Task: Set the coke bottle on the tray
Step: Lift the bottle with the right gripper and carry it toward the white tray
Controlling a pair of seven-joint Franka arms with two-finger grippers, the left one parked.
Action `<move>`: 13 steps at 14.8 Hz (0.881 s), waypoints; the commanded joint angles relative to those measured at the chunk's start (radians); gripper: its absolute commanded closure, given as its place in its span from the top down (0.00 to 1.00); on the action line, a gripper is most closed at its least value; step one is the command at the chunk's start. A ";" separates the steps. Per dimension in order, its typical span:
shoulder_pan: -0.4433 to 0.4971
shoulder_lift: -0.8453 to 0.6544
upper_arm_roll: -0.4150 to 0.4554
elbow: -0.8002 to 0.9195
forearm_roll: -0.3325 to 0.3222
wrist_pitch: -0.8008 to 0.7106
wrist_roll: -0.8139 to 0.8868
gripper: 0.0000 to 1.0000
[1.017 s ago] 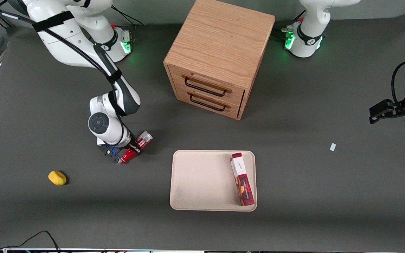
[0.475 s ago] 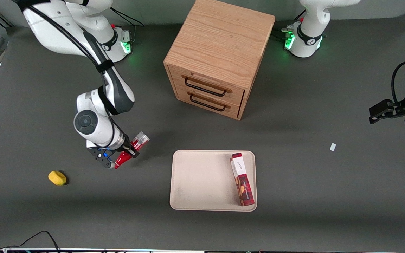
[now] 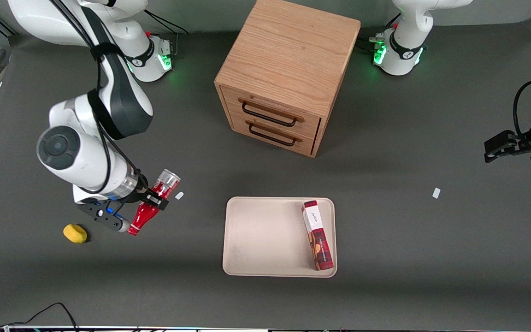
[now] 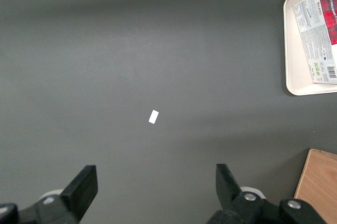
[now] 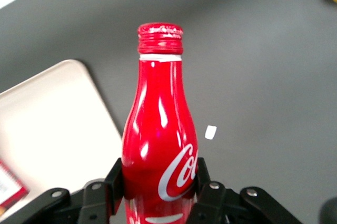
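The gripper point(image 3: 148, 203) is clenched around the coke bottle point(image 3: 151, 201) and holds it up above the table point(image 3: 385, 240), tilted, toward the working arm's end. The tray point(image 3: 265, 237) lies apart from it, with a biscuit box point(image 3: 317, 234) on it. A small yellow object point(image 3: 75, 233) sits near the arm.

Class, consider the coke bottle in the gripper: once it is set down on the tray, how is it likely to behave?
The coke bottle, clamped in the gripper, looks rigid and glossy, so probably slippery. Its round, slim body would likely roll if laid flat on the tray, and tip easily if stood upright.
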 commanded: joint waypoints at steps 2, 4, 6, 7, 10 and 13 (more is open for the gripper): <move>0.033 0.137 0.024 0.221 -0.010 -0.033 -0.235 0.00; 0.033 0.223 0.057 0.305 -0.008 0.020 -0.352 0.00; 0.039 0.299 0.098 0.344 -0.008 0.127 -0.423 0.00; 0.046 0.332 0.107 0.345 -0.008 0.187 -0.464 0.00; 0.075 0.410 0.107 0.342 -0.008 0.286 -0.480 0.00; 0.095 0.481 0.107 0.341 -0.008 0.318 -0.460 0.00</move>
